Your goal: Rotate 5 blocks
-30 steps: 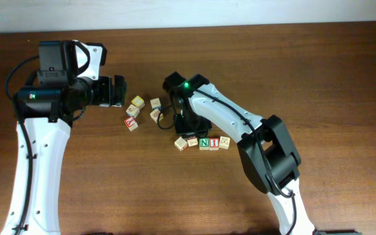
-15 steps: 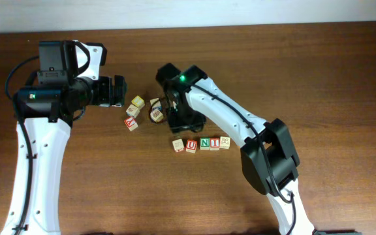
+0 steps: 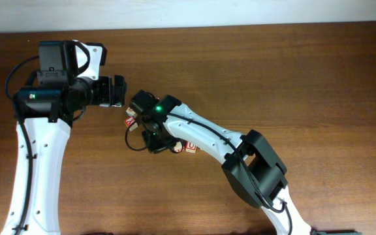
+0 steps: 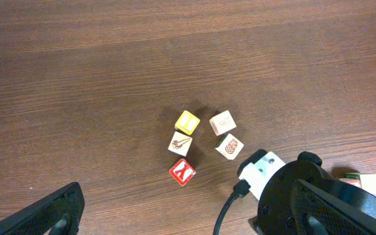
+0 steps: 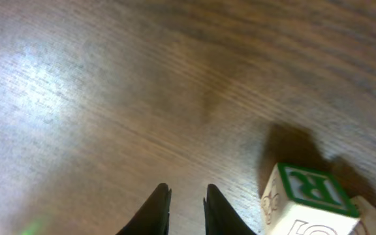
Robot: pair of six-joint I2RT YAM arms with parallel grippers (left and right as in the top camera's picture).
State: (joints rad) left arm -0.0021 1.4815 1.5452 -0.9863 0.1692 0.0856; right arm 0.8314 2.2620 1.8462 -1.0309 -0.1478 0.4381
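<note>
In the overhead view my right arm [image 3: 194, 130] lies across the row of blocks, and only the red-framed "U" block [image 3: 191, 147] and a pale one [image 3: 175, 147] beside it show. The right wrist view has my right gripper [image 5: 186, 207] low over bare wood. Its fingertips stand a narrow slit apart with nothing between them. A pale block [image 5: 309, 199] with a green letter on top sits just to their right. My left gripper [image 4: 189, 219] hangs wide open and empty above two tan-faced blocks [image 4: 222, 122] [image 4: 230, 146].
A yellow-faced cube [image 4: 187, 122], another tan cube [image 4: 180, 143] and the red "Y" cube [image 4: 182, 172] lie in a loose cluster under the left gripper. The right arm's dark wrist [image 4: 305, 196] crowds that cluster from the right. The table's far edge [image 3: 188, 26] meets a white wall.
My right arm has swung left and toward the front, now covering most of the row. Its jaws widened briefly and then narrowed. The left arm has not moved.
</note>
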